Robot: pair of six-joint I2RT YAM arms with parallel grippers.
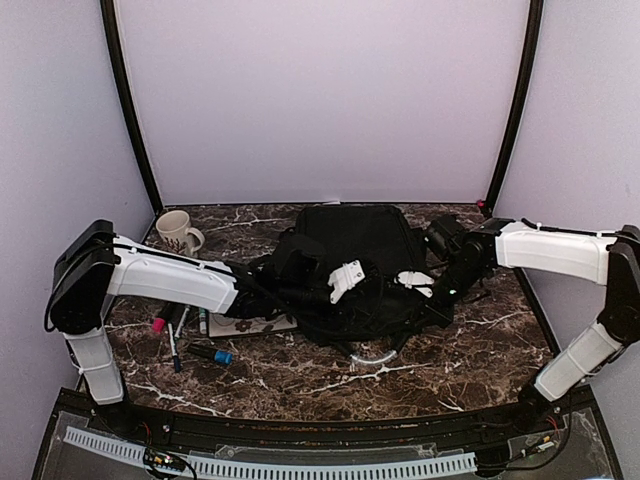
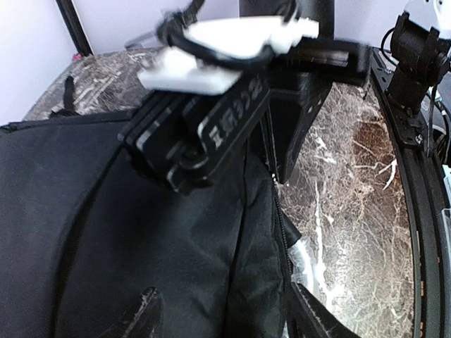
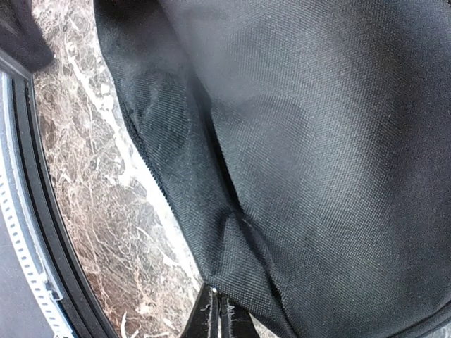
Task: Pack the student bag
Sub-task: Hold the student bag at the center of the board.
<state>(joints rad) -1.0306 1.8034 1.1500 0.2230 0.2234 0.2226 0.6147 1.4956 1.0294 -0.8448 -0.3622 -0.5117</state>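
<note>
Marble table [image 1: 480,350]; markers [image 1: 175,330] lie near left, seen only overhead; black bag [image 1: 360,240] fills the centre; left gripper [image 2: 229,320] released, spread over it; right gripper [image 3: 217,310] clenched at its seam, anything pinched hidden; mug [image 1: 178,232] far left.

High rear overview; two wrist cameras close over the shared student bag [image 1: 360,240]

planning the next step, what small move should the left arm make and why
Probably move the left gripper right and nearer, toward the bag's edge beside the right gripper, to grip it: its jaws stand open and empty above the student bag, while the right gripper is shut at the bag's seam.
</note>
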